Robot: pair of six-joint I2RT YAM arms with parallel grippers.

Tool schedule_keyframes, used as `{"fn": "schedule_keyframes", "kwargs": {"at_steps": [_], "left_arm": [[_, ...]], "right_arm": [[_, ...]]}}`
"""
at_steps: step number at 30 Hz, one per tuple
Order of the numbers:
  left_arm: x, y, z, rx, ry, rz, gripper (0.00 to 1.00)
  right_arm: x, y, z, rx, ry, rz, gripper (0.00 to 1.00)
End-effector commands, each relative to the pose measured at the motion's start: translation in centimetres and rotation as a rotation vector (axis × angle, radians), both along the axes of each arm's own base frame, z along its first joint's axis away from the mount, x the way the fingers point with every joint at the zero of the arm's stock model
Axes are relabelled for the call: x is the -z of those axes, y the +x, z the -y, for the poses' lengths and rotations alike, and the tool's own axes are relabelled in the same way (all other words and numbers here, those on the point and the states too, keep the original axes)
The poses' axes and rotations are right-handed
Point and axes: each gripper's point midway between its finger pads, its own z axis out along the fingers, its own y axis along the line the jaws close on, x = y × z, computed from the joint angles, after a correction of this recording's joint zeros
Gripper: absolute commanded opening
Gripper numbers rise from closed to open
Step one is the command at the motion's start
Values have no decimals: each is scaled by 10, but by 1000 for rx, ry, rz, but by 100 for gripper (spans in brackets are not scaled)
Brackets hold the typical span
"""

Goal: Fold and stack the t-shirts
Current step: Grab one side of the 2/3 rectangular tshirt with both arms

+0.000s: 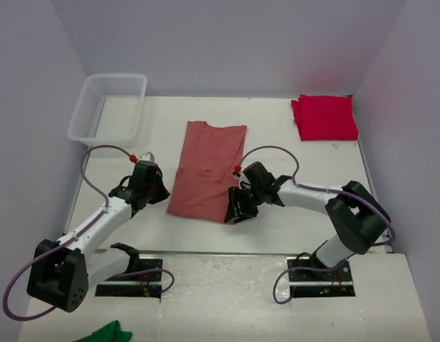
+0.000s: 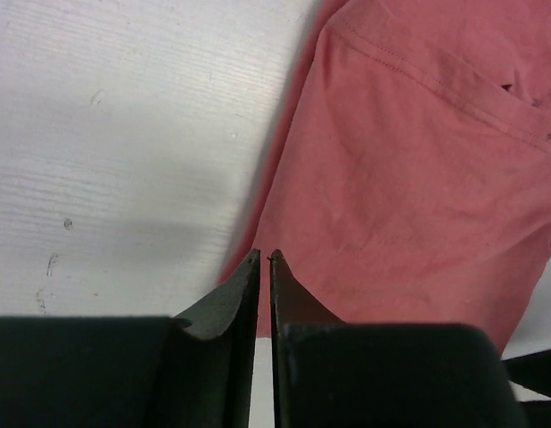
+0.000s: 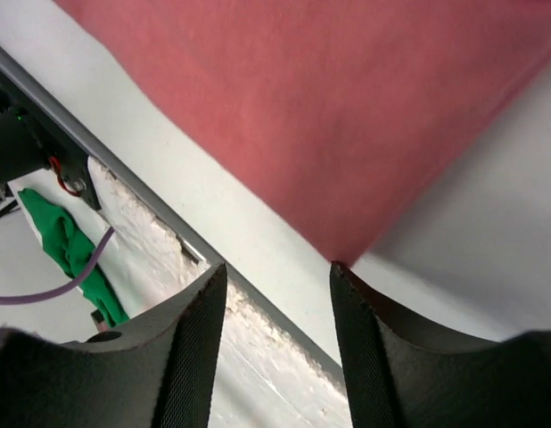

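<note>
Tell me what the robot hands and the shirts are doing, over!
Left gripper shut at edge of salmon shirt. Right gripper open at its near corner. Crimson shirt folded, far right. Nothing in the way.

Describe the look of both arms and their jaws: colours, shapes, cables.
Both the left arm and right arm have white links, bulky black joints and black wrists. A purple cable loops along each, with a small red fitting near the wrist. The jaws are matte black wedges tapering to tips.
</note>
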Motion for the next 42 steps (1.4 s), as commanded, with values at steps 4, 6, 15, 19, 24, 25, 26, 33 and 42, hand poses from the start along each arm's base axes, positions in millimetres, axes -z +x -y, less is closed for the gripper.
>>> {"fn": "schedule_keyframes", "kwargs": {"at_steps": [4,6,15,19,24,25,26,33,42], "left_arm": [[15,-11,-10,-36,37,-45,9],[21,-13,-12,-43,48,-65,8],[55,-23,-12,-67,64,-184,0],[64,-31,0,-32,30,-226,0],[68,-39,18,12,-17,-241,0],[67,-39,22,17,-25,-239,0],[67,-41,26,27,-29,-242,0],[64,-47,37,47,-55,-239,0],[72,-57,33,44,-42,-260,0]], "right_arm": [[-7,-1,10,57,19,80,51],[-6,-2,10,56,20,82,45],[-22,-2,21,100,6,144,0],[-22,0,29,137,-39,156,0],[-5,7,40,213,-111,153,0],[-3,9,40,225,-119,152,7],[1,10,42,233,-130,156,16],[16,10,44,242,-147,149,54],[18,15,61,294,-184,171,56]]}}
